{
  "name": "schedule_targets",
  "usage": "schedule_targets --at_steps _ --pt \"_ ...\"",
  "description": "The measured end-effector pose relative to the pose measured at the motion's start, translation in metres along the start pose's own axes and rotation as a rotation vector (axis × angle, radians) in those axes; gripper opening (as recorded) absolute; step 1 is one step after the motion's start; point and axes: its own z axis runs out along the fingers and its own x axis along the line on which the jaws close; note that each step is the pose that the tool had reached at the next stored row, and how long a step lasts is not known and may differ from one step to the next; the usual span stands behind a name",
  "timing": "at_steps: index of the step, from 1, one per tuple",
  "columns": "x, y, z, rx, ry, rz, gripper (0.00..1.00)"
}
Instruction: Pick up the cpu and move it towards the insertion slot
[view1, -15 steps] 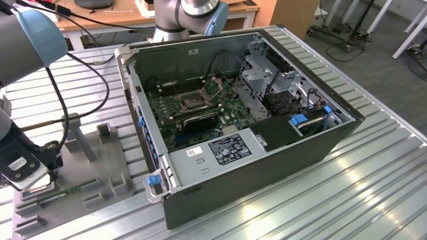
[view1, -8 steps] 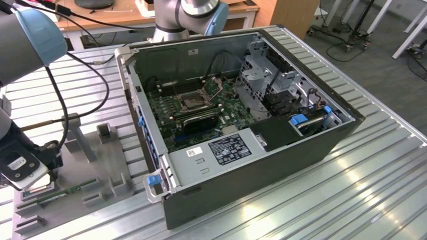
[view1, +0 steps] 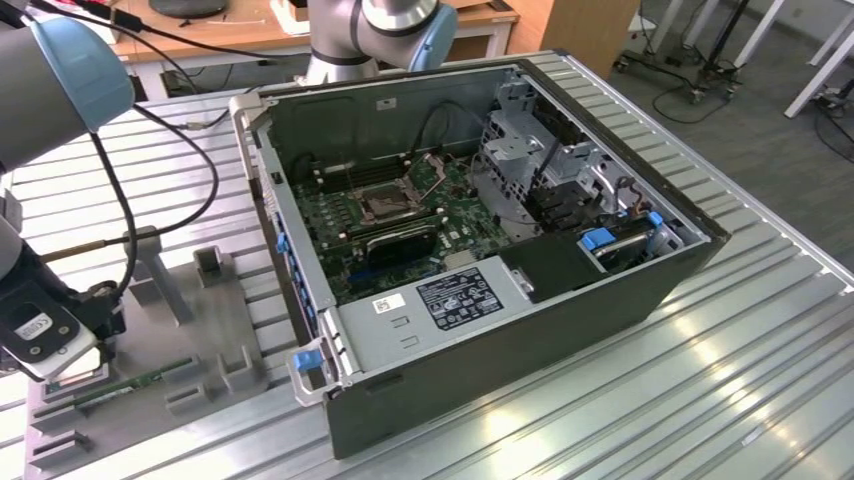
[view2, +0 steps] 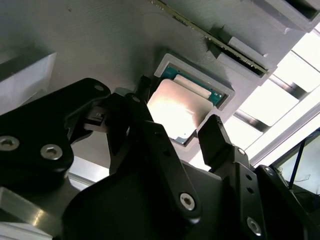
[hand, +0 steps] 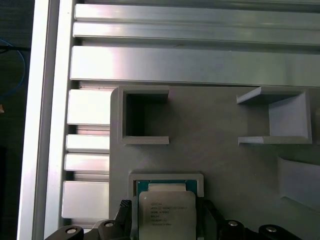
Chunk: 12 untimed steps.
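Observation:
The cpu (view2: 175, 112) is a flat square chip with a shiny silver top and a green edge. It rests in or just above a grey square nest (view2: 222, 90) on the fixture plate. In both wrist views my gripper (view2: 177, 117) straddles it, with the black fingers (view2: 212, 132) open on two opposite sides of the chip. In the first wrist view the cpu (hand: 166, 215) shows between the fingertips of the gripper (hand: 166, 219). In the exterior view the gripper (view1: 60, 362) is low at the left. The insertion slot (view1: 388, 207) lies far off inside the open computer case.
The open computer case (view1: 534, 330) has tall walls around the motherboard. A green memory stick (view1: 134, 382) lies on the grey fixture plate (view1: 214, 330) beside the gripper, among upright grey holders (view1: 214, 265). The ribbed metal table (view1: 747, 380) spreads all around. A cable (view1: 127, 215) hangs along the arm.

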Motion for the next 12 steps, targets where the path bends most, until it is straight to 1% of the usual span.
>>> schedule_targets --at_steps 2,3,6,8,9,12 --pt "0.0000 0.0000 -0.0001 0.0000 0.0001 0.000 0.65" --pt "0.0000 0.0000 -0.0001 0.0001 0.0000 0.000 0.58" --pt "0.0000 0.0000 -0.0001 0.0000 0.0001 0.000 0.58" --pt "0.0000 0.0000 -0.0002 0.0001 0.0002 0.000 0.56" --pt "0.0000 0.0000 -0.0002 0.0000 0.0001 0.000 0.54" --pt "0.0000 0.0000 -0.0002 0.0000 0.0001 0.000 0.54"
